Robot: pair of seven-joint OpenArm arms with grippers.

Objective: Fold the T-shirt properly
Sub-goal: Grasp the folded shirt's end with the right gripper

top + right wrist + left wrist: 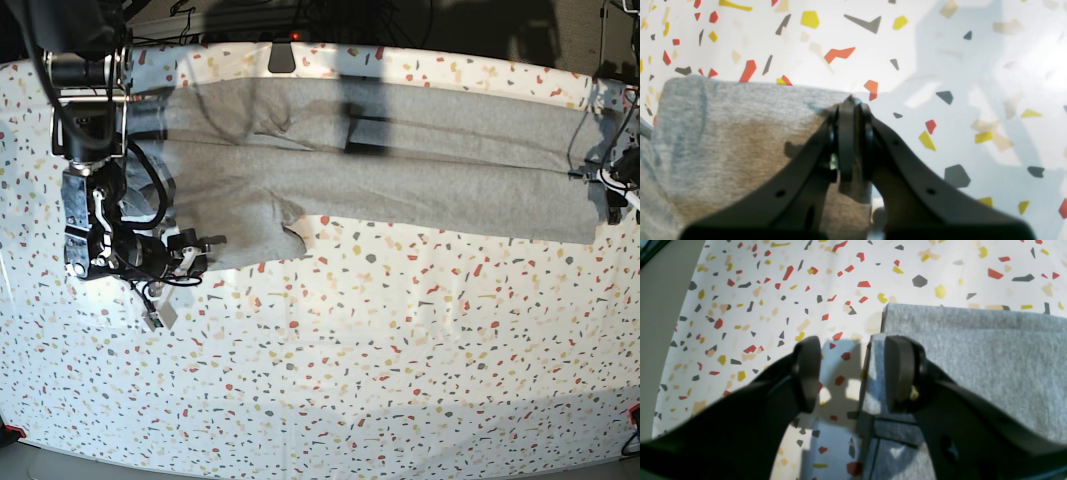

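The light grey T-shirt (400, 170) lies folded into a long band across the far half of the table, plain side up. My right gripper (205, 250), at the left of the base view, is at its near-left corner. In the right wrist view this gripper (850, 140) is shut on the edge of the shirt (733, 133). My left gripper (613, 205) is at the shirt's right end. In the left wrist view it (853, 373) is open, with one finger (900, 373) over the shirt (973, 356) and the other (806, 373) over bare table.
The table has a white speckled cover (350, 360). A small dark object (282, 56) sits at the back edge. The table's edge (660, 340) shows left of my left gripper. Loose cables (150, 200) hang by the right arm.
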